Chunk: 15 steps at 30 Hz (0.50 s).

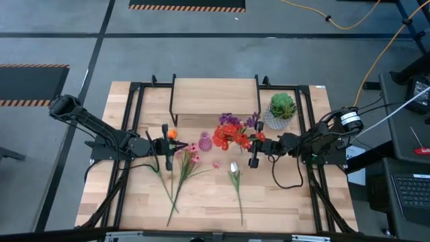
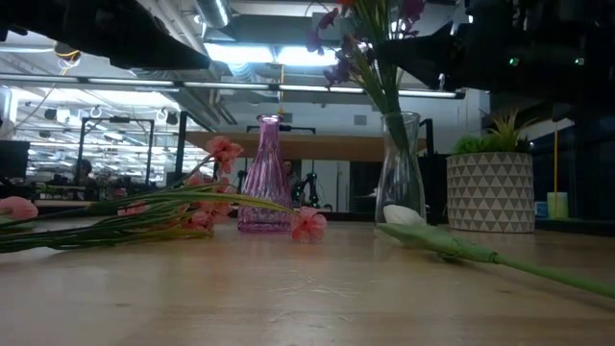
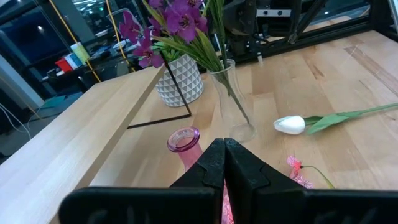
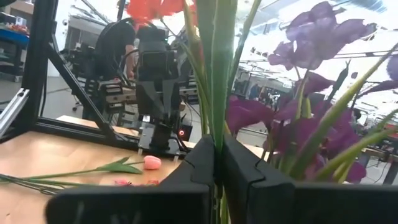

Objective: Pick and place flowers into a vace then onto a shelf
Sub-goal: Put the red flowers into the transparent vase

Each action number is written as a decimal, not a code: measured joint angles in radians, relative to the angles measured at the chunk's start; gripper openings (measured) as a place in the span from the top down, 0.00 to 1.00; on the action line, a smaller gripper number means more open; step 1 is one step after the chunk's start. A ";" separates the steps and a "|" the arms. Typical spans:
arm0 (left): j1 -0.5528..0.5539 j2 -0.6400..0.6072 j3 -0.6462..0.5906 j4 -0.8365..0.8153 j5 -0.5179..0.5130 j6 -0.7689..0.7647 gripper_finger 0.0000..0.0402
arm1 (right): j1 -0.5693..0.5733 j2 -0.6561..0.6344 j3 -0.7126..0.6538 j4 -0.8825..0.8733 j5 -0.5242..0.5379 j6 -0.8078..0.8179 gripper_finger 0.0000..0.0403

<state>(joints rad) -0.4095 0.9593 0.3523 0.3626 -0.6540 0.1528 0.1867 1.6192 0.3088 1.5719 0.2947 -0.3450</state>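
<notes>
Right hand [image 4: 216, 163] pinching green stems [image 4: 214, 68] over clear vase [image 1: 237, 142]; left hand [image 3: 224, 163] pressed together near pink vase [image 3: 183, 142].

— What sort of place is shown?
— A robotics lab or workshop; a wooden counter [image 1: 201, 195] is framed in black rails; hazard-striped floor tape [image 1: 187, 7] and a yellow cable [image 1: 349, 23] are seen; ceiling strip lights [image 2: 240, 53] and equipment racks lie beyond.
</notes>
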 joint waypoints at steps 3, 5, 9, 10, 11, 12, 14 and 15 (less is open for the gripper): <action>0.000 0.000 0.000 0.000 0.000 0.000 0.99 | 0.000 -0.013 0.000 -0.001 0.000 -0.001 0.92; 0.000 0.000 0.000 0.000 0.000 0.000 0.99 | 0.000 -0.013 0.000 0.000 0.000 -0.001 0.90; 0.000 0.000 0.000 0.000 0.000 0.000 0.99 | 0.000 -0.013 0.000 -0.011 0.000 -0.003 0.89; 0.000 0.000 0.000 0.000 0.000 0.000 0.99 | 0.000 -0.013 0.000 -0.014 0.001 -0.003 0.89; 0.000 0.000 0.000 0.000 0.000 0.000 0.99 | 0.000 -0.013 0.000 -0.014 0.000 -0.003 0.89; 0.000 0.000 0.000 0.000 0.000 0.000 0.99 | 0.000 -0.013 0.000 -0.013 0.001 -0.003 0.89; 0.000 0.000 0.000 0.000 0.000 0.000 0.99 | 0.000 -0.013 0.000 -0.015 0.001 0.001 0.89; 0.000 0.000 0.000 0.000 0.000 0.000 0.99 | 0.000 -0.013 0.000 -0.019 0.001 0.001 0.89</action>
<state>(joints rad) -0.4092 0.9594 0.3523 0.3622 -0.6540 0.1528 0.1867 1.6062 0.3086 1.5524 0.2957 -0.3440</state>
